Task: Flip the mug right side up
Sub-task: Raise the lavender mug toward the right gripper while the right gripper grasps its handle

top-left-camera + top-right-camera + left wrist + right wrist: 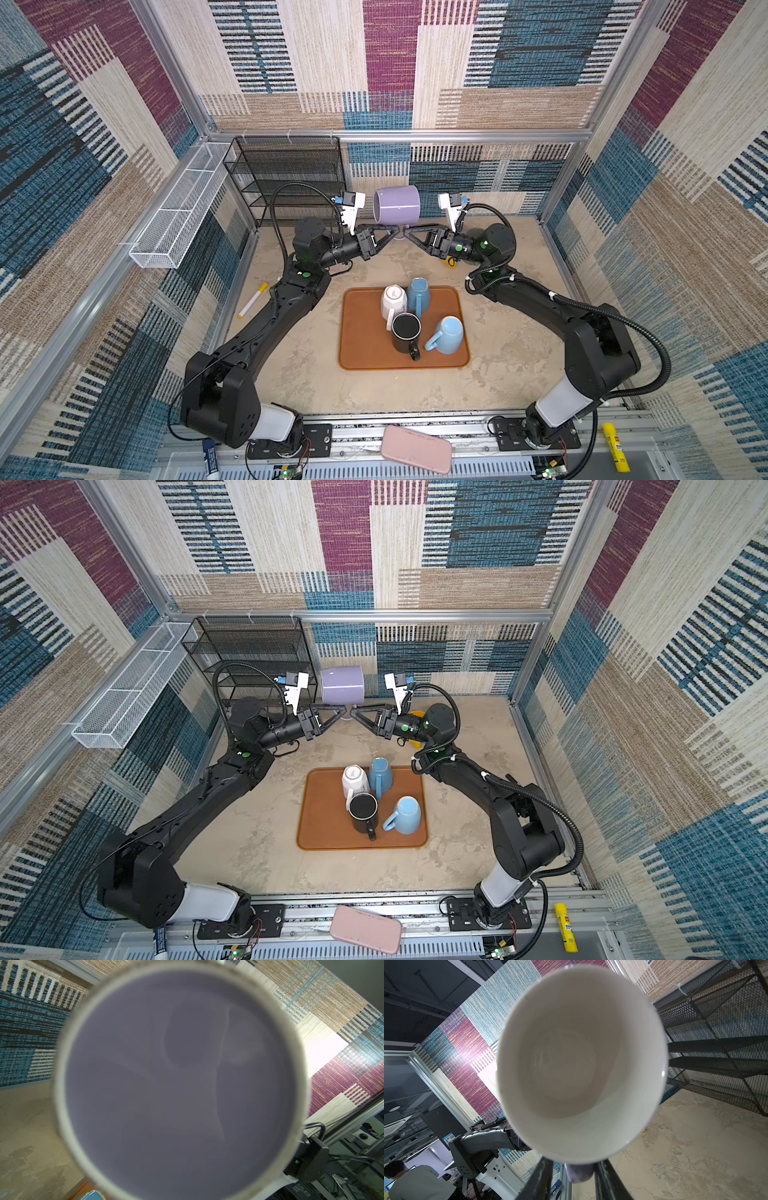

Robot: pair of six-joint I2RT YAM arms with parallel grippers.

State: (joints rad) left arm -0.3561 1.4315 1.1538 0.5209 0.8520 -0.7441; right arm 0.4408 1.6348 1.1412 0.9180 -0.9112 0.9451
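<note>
**Top views:** purple mug [397, 205] is off the table, on its side, at 12 o'clock of the tray [361, 345]. Base twd 9, mouth twd 3, handle underneath. L gripper [394, 232] comes in from approx. 8 o'clock, jaws pressed together on the handle. R gripper [409, 233] comes in from approx. 4 o'clock, tips at the same handle; its jaw gap can't be read from up here. On the tray: white mug [392, 301], black mug [406, 332] and 2 blue mugs [417, 297], all bunched in the centre and right part. Mesh shelf [291, 178] is at 10 o'clock of the purple mug, and the marker [253, 299] on the table is at 9 o'clock of the tray. Both top views agree: mug [343, 685] sits over the two meeting tips, L [344, 710] and R [354, 712], w/ the tray [324, 825] at its 6 o'clock.

**L wrist:** mug base [182, 1084] fills nearly the whole frame, a purple disc w/ a pale unglazed ring. L jaws are out of shot.

**R wrist:** looks straight into the mug's white inside [581, 1059]. The purple handle [579, 1172] sits btwn the R fingers [543, 1180], which are spread either side, w/ a visible gap on one side. L arm [483, 1140] shows behind the mug.
</note>
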